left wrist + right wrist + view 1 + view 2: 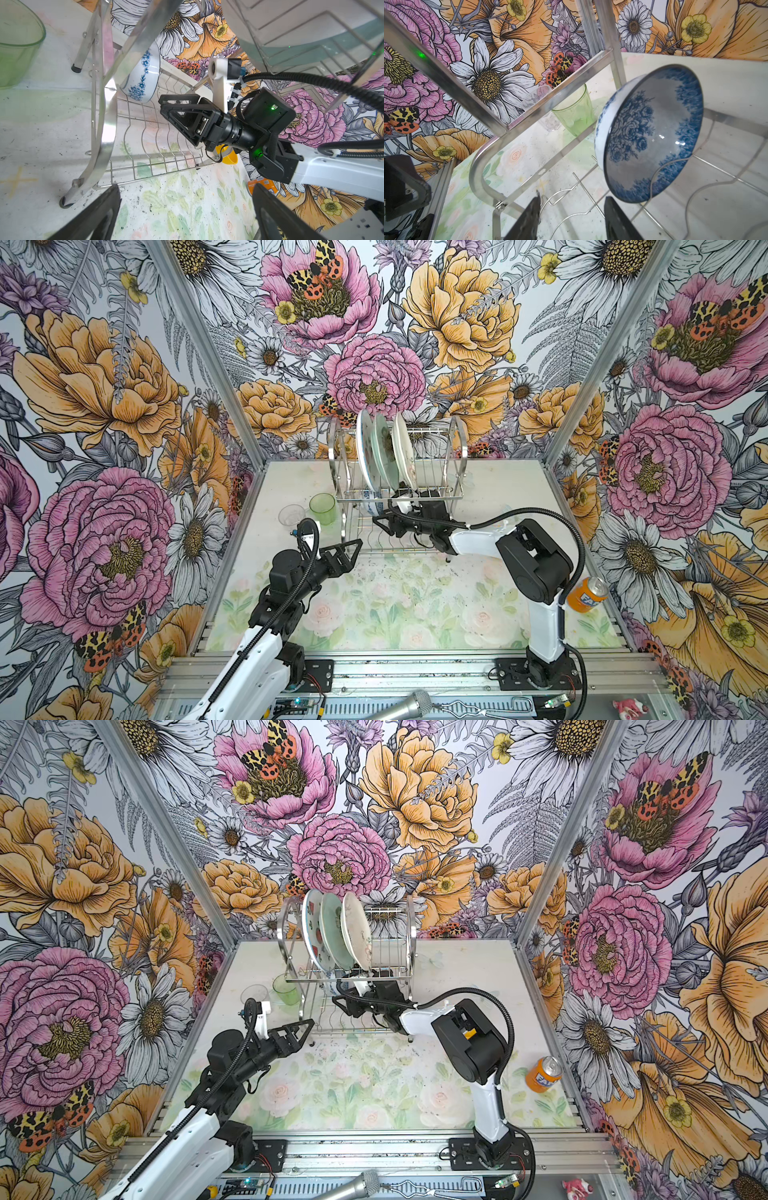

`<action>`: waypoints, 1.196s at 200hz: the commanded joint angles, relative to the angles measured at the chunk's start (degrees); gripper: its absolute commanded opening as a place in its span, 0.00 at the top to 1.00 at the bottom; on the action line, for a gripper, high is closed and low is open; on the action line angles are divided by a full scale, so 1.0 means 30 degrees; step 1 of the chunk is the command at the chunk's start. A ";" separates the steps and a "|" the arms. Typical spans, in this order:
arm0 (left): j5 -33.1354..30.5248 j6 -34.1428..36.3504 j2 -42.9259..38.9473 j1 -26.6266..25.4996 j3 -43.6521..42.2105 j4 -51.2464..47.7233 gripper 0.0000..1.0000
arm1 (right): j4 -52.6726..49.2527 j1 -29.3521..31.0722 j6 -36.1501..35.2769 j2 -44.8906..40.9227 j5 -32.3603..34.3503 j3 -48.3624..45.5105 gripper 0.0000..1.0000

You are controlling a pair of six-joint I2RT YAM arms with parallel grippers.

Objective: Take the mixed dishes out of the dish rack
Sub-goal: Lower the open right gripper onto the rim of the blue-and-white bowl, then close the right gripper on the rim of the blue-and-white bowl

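Right tool, half-open and empty, is just short of the blue-and-white bowl, on edge low and left in the dish rack. Straddle its rim, clear of wires, then close. Left tool gapes empty.

I see a shiny silver steel wire dish rack at the centre of both top views. It holds three round plates: a white plate with a red watermelon-slice print, a plain pale green plate and a cream plate with a faint small motif. The round blue-and-white bowl is deep blue inside, with a rose pattern and a greyish middle. Outside it is white with blue flower sprigs. In the left wrist view I see a part of a plain yellow bowl. Left of centre stand a translucent green tumbler and a colourless clear glass. At the right edge is an orange soda can with blue letters. The flat table mat is pale, with pink roses and green leaves.
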 commanded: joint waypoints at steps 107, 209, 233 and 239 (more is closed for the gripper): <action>-0.1852 -0.0878 0.0885 -0.0395 -0.0629 0.2742 0.01 | 0.0393 -0.0408 0.0606 0.2291 0.0060 0.3358 0.53; -0.2523 -0.1168 -0.0301 -0.0367 -0.1373 0.2669 0.01 | 0.0560 -0.0471 0.1265 0.3553 -0.0642 0.4869 0.60; -0.2653 -0.1142 -0.0340 -0.0352 -0.1414 0.2755 0.01 | 0.0596 -0.0475 0.1387 0.3725 -0.0643 0.4990 0.62; -0.2741 -0.1127 -0.0329 -0.0367 -0.1473 0.2784 0.01 | 0.0625 -0.0476 0.1445 0.3789 -0.0672 0.5019 0.62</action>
